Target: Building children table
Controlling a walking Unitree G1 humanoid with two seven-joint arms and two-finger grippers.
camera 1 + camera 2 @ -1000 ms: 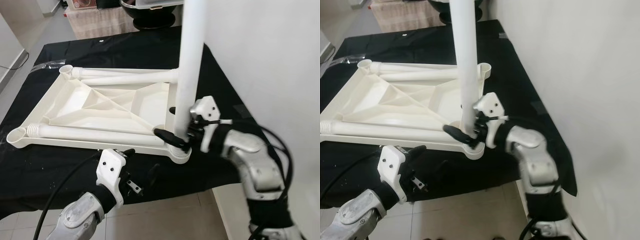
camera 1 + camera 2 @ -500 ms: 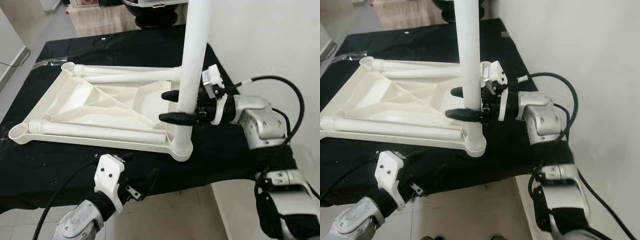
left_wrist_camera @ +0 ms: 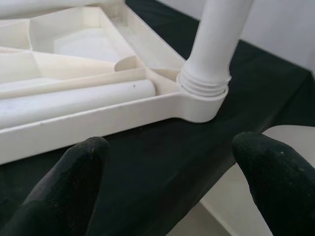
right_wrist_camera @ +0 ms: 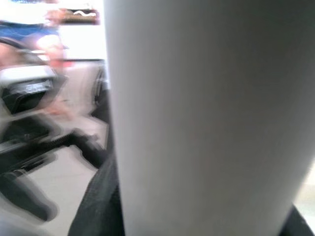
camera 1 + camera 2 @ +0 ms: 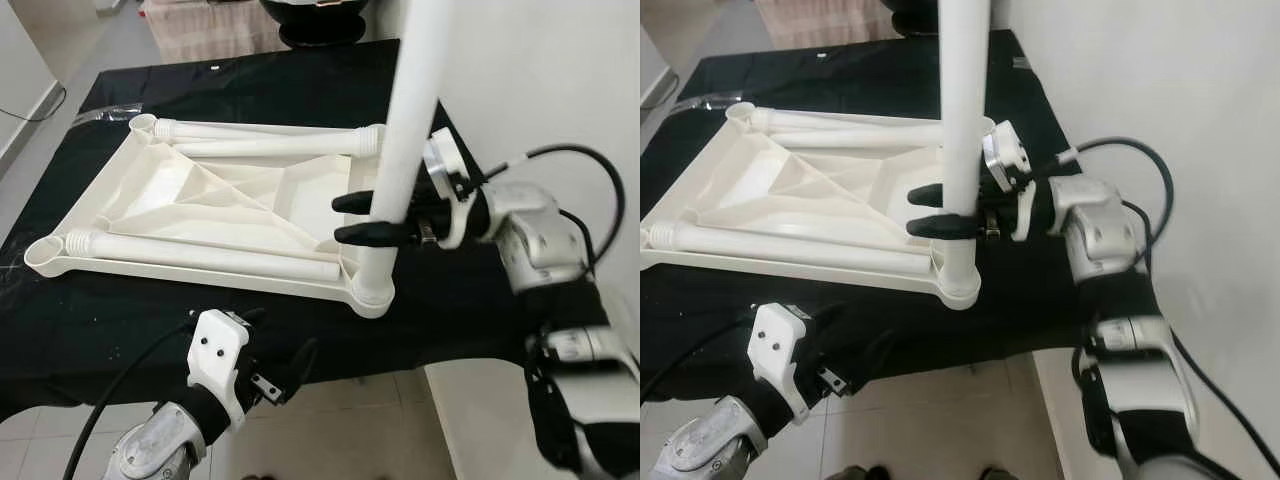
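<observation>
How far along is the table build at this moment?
Done: one white leg stands upright in the near corner socket of the upturned tabletop. In hand: the right claw grips that leg above the socket; the left claw hangs open by the table edge. Left: three legs lie loose in the tabletop, and the other corner sockets are empty.

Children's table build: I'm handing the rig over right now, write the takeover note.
Right claw: fingers on either side of the upright white leg, gripping it above its socket.
Left claw: open, holding nothing, low at the near edge of the black-covered table, facing that corner.
White tabletop lies upside down; three loose legs lie inside it.
Done: one leg stands in the near right corner socket.
Left: I can't tell if it is fully seated; the other corner sockets are still empty.
</observation>
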